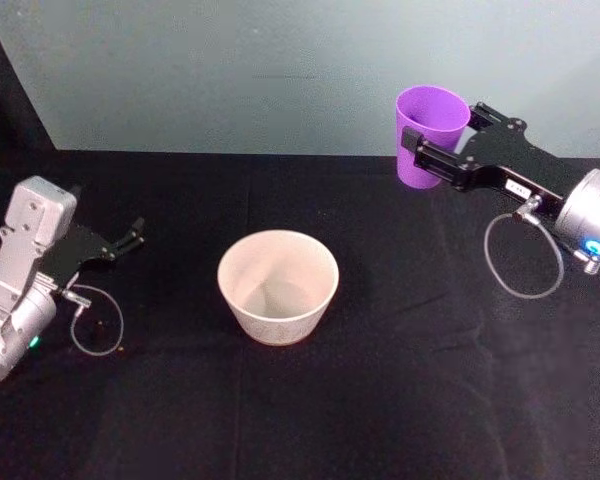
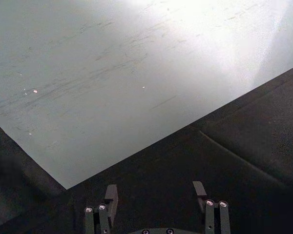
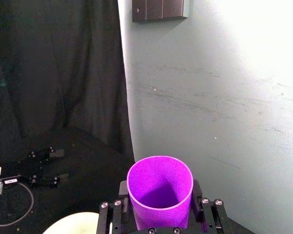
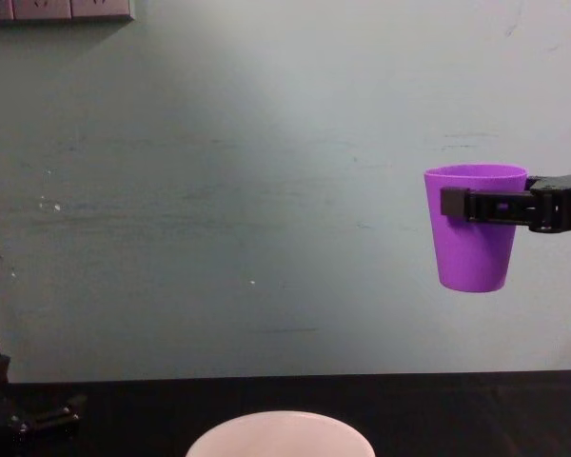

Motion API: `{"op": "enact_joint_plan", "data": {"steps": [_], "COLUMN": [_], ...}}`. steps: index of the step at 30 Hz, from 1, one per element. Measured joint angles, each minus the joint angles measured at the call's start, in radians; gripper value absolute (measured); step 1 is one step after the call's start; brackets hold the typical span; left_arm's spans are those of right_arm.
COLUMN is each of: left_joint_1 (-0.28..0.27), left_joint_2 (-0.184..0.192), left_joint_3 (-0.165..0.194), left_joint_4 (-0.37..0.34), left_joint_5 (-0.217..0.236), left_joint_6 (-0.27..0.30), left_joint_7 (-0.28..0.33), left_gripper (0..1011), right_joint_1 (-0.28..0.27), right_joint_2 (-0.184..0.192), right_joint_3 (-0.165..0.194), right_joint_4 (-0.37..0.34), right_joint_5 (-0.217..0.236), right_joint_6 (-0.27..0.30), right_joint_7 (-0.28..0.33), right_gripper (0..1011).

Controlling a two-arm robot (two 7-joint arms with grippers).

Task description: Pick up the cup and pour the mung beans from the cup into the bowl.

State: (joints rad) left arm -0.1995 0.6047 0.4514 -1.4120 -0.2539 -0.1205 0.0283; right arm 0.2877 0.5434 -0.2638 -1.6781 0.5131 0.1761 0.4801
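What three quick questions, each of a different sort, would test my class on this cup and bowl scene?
1. True or false: the cup is tipped over the bowl, pouring.
2. Multiple choice: the bowl stands A) on the table, to the left of the raised cup; B) on a tray; C) upside down.
3. Short answer: which tool is open and holding nothing?

Key
1. False. The right tool holds the cup upright in the air, off to the bowl's right.
2. A.
3. The left tool, low at the table's left side.
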Motion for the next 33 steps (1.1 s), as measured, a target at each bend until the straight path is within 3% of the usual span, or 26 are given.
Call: {"op": "enact_joint_plan", "data": {"steps": [33], "left_joint_1": [0.0], "left_joint_2": [0.0], "left_joint_3": [0.0], "left_joint_4": [0.0], "left_joint_5": [0.0], "left_joint_6": [0.0], "left_joint_7": [0.0], "left_gripper": [1000], "right_joint_1": [0.0], "right_joint_2": [0.0], "right_joint_3": [0.0], "right_joint_4": [0.0], "right_joint_5": [0.0], "right_joint_6": [0.0], "right_joint_7": [0.0], "right_gripper": [736]}}
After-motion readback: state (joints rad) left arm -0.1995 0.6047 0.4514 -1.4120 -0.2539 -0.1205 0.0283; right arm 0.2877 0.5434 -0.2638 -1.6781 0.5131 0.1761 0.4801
